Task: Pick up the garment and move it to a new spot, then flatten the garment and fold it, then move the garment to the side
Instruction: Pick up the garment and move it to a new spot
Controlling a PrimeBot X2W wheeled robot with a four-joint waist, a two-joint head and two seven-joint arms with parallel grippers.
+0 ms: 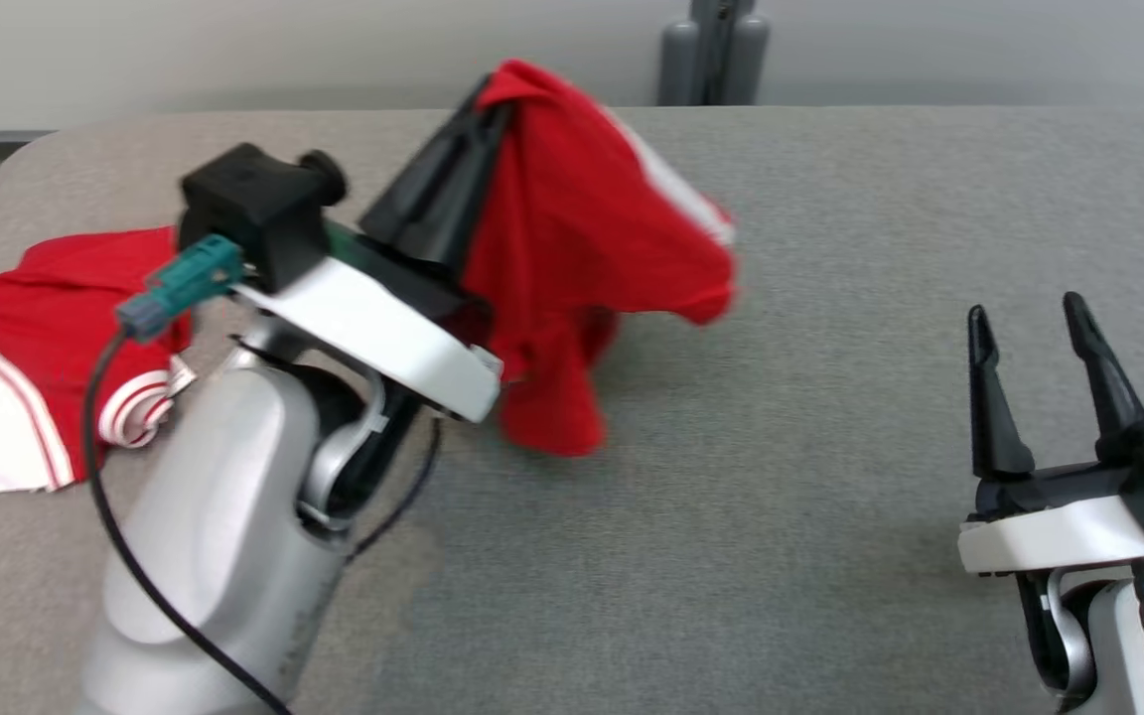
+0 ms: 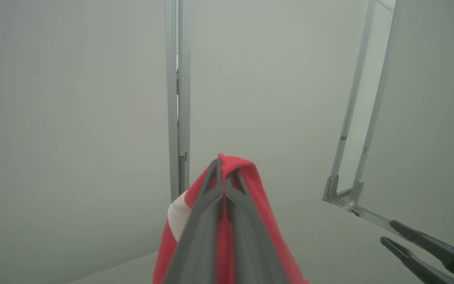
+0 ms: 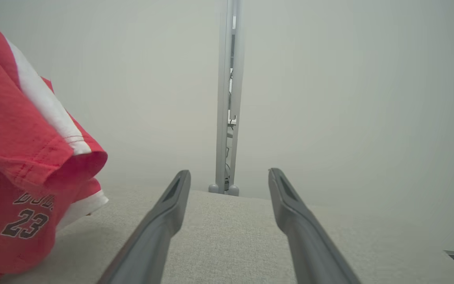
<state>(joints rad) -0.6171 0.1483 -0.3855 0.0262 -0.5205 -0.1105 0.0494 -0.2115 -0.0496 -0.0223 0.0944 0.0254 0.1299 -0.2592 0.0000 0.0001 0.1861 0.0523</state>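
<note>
The left gripper (image 1: pixel 486 104) is clamped shut on a fold of the garment (image 1: pixel 592 238). Red cloth is pinched between its fingers and draped over the tips, as the left wrist view shows. It holds that fold up over the middle of the table (image 1: pixel 830 447), toward the far edge, so the cloth hangs free instead of dragging. The lowest tail hangs down to the surface or just above it.

More red and white fabric lies flat by the table's left edge, behind the left arm (a separate garment, not part of the held one). This looks like the pick-up-and-move step, with flattening and folding not yet begun.

The right gripper (image 1: pixel 1022 310) waits near the table's near right corner, jaws wide apart and empty, well clear of the cloth. It is probably kept ready to take a second corner once the garment is laid down for spreading.
</note>
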